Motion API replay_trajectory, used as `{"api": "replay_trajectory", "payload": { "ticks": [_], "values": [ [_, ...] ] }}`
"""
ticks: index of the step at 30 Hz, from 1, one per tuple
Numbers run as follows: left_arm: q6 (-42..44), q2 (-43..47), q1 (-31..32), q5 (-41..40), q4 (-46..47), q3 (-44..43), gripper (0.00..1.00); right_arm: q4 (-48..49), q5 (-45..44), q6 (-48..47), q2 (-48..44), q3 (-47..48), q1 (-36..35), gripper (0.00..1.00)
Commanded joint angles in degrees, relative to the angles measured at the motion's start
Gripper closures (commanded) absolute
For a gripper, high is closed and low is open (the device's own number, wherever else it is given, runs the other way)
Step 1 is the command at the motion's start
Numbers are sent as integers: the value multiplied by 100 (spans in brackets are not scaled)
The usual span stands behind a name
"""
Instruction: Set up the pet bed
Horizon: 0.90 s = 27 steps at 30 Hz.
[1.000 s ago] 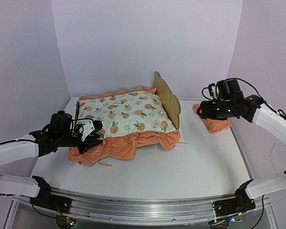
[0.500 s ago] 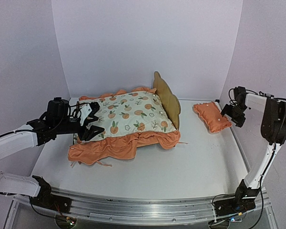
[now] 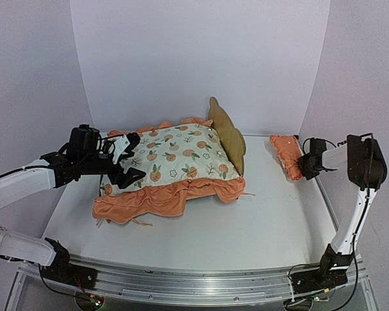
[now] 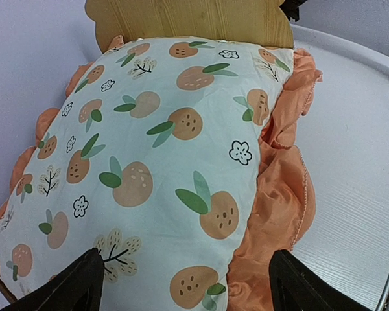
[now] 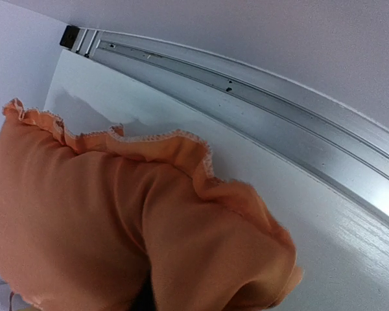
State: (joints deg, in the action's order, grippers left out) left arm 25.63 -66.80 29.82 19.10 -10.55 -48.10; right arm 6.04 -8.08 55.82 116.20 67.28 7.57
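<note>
The pet bed shows mainly as its light wooden headboard [image 3: 225, 133] [image 4: 188, 19]; the rest of the frame is hidden under the orange-print ruffled mattress pad [image 3: 175, 152] [image 4: 155, 129]. My left gripper [image 3: 131, 159] [image 4: 188, 285] hovers open over the pad's foot end, its fingertips [image 4: 84, 282] spread wide with nothing between them. The small orange pillow [image 3: 285, 152] [image 5: 117, 227] lies at the right. My right gripper [image 3: 303, 165] is shut on its near-right edge. In the right wrist view, bunched fabric hides the fingers.
The white tabletop [image 3: 266, 227] ends at an aluminium rail [image 3: 194, 282] along the front and another rail [image 5: 279, 129] beside the pillow. Purple walls close in the back and both sides. The pad's orange ruffle [image 3: 162, 201] spills onto the table.
My left gripper opened wide and moved up over the pad's foot end. The right gripper came in from the right and shut on the pillow, which stayed in about the same place.
</note>
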Motion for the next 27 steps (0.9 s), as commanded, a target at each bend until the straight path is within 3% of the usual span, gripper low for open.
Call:
{"api": "replay_trajectory", "payload": {
  "ticks": [1, 4, 7, 14, 19, 23, 27],
  "values": [
    [41, 4, -29, -105, 122, -132, 10, 784, 168, -33, -121, 22, -1, 96],
    [46, 119, -29, -120, 331, 56, 10, 622, 257, -554, -580, 286, -50, 100],
    [-43, 288, -29, -158, 543, 254, 9, -64, -227, -1488, -1233, 838, -405, 100],
    [-786, 692, -26, 71, 677, 512, 11, -516, -1798, -4392, -2165, 2255, -2366, 100],
    [-1166, 1143, -26, 177, 708, 763, 12, -487, -2085, -6582, -1815, 3389, -3931, 100],
    [-1204, 1449, -30, -249, 669, 920, 12, -394, -2351, -8307, -1063, 4112, -5068, 100],
    [-1083, 1614, -29, -847, 615, 916, 12, -654, -2458, -8931, -218, 4675, -5715, 100]
  ]
}}
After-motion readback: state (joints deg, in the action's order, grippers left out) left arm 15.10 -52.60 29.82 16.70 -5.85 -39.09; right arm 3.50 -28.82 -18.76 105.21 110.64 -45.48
